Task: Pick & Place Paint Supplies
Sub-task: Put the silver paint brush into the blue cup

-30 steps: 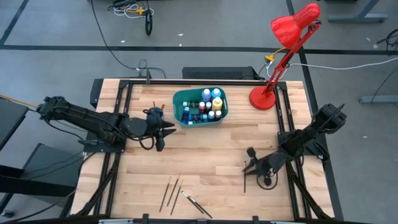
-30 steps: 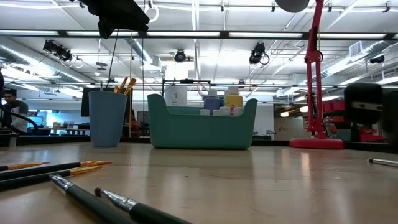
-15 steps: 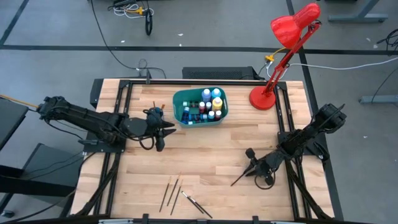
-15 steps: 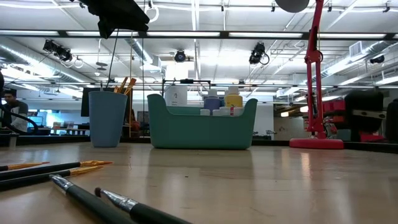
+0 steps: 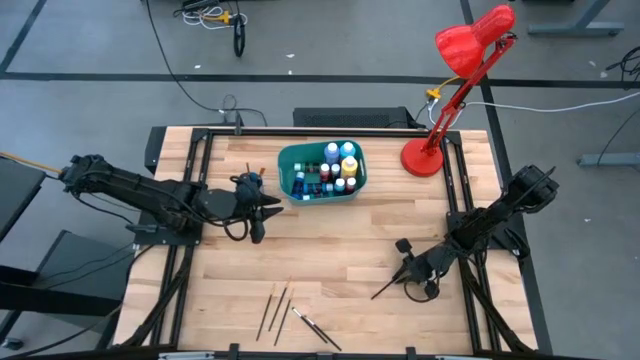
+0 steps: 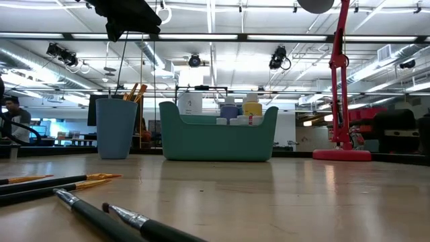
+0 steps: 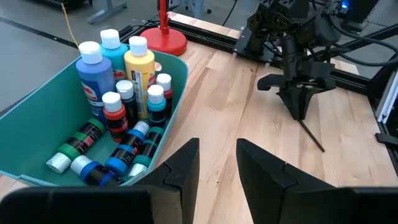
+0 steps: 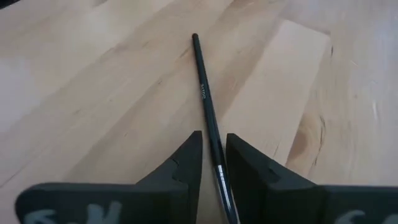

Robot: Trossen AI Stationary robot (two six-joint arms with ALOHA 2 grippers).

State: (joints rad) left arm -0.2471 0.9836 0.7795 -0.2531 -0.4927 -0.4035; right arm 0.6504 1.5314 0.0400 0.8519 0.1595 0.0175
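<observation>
The right gripper [image 5: 407, 270] is closing on a thin dark brush [image 5: 385, 289], well off from the teal bin [image 5: 320, 190] toward the table's near right; the brush slants away from the fingers [image 8: 186, 163] (its tip end runs back between them). The left gripper [image 5: 262, 215] hangs just beside the bin's left end, its fingers [image 7: 180, 168] slightly apart and holding nothing. Paint bottles [image 7: 124, 134] fill the bin, some upright, some lying. More brushes [image 5: 285, 312] lie well in front of the bin, near the table's edge.
</observation>
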